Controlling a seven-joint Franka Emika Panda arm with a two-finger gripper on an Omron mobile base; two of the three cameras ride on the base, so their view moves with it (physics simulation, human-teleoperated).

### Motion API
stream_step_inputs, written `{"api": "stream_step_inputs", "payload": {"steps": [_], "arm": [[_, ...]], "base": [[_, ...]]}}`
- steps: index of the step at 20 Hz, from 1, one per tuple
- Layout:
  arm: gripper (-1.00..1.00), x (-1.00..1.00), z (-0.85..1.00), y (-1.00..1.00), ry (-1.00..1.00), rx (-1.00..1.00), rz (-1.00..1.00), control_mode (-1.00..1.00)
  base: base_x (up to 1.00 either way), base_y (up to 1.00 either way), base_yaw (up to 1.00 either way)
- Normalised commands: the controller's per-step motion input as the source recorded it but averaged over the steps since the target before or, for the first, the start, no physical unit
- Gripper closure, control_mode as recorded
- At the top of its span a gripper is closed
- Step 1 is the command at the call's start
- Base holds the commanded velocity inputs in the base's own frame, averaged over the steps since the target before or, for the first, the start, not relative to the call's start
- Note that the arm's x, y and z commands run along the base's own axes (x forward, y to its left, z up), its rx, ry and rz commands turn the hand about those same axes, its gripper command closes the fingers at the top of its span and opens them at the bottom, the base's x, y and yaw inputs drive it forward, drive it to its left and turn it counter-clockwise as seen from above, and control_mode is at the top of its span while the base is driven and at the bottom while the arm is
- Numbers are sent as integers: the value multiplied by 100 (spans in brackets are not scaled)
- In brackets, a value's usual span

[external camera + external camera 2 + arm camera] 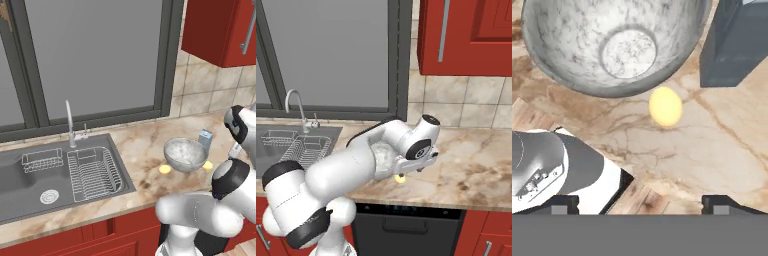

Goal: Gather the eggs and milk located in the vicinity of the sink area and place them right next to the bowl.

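Note:
The speckled grey-white bowl (pixel 185 154) stands on the marble counter to the right of the sink (pixel 15 167). One yellow egg (pixel 165 169) lies just left of the bowl and a second egg (pixel 207 164) just right of it. The blue-grey milk carton (pixel 205 137) stands upright behind the bowl's right side. In the hand view my gripper (pixel 643 206) is open, its fingertips (pixel 564 204) far apart and nothing between them. It looks down on an egg (pixel 665 106) lying on the counter between the bowl (pixel 572 50) and the milk (pixel 737 45). My arm hides most of the bowl (pixel 383 154) in the right base view, where one egg (pixel 400 178) shows under the hand.
Wire racks (pixel 95 172) and a round drain sit in the sink, with the chrome faucet (pixel 69 122) behind it. Red wall cabinets (pixel 220 30) hang above the counter's right end. A dark dishwasher front (pixel 406 225) is under the counter edge. Bare counter stretches to the right (pixel 476 170).

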Motion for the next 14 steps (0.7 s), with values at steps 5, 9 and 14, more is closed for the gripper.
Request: {"api": "stream_step_inputs", "payload": {"steps": [5, 9, 14], "arm": [[-100, -33, 90, 59, -22, -10, -30, -100], [-100, -22, 99, 99, -25, -18, -27, -100], [-100, -29, 78, 100, -28, -23, -22, -100]], "base": [[0, 0, 0], [0, 0, 0], [0, 0, 0]]}}
